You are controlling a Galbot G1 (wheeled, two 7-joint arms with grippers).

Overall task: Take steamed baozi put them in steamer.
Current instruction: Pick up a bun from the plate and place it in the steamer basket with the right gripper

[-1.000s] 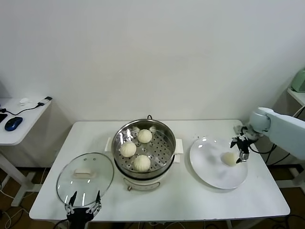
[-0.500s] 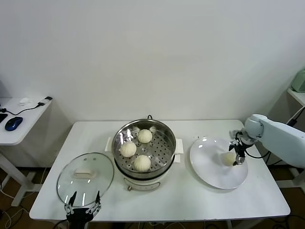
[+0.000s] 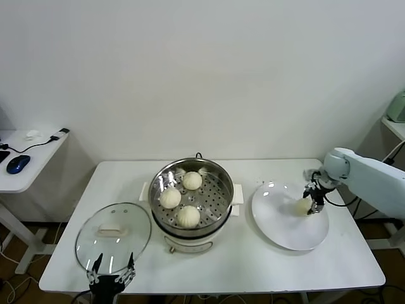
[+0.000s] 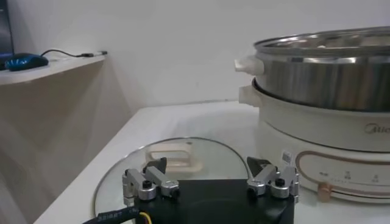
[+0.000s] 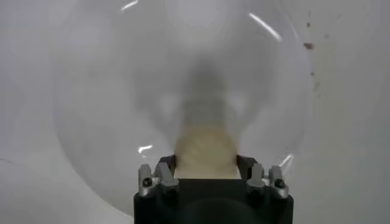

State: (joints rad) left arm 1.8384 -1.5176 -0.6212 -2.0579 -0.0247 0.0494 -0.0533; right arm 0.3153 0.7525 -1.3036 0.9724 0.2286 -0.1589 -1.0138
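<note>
The steamer (image 3: 223,175) stands mid-table with three baozi on its perforated tray (image 3: 192,180) (image 3: 169,197) (image 3: 188,216). It also shows in the left wrist view (image 4: 329,79). The fourth baozi (image 3: 302,206) is at the right side of the white plate (image 3: 278,225). My right gripper (image 3: 311,201) is shut on it. In the right wrist view the bun (image 5: 206,149) sits between the fingers of that gripper (image 5: 206,163), still resting on the plate (image 5: 109,91). My left gripper (image 3: 111,277) is open and empty at the table's front edge, by the glass lid.
A round glass lid (image 3: 112,235) lies flat at the front left and shows in the left wrist view (image 4: 177,158). A side table (image 3: 25,158) with a mouse and cable stands far left. Bare table lies between the steamer and the plate.
My right gripper has closed in on the baozi on the plate and moved slightly down onto it. The left arm has not moved.
</note>
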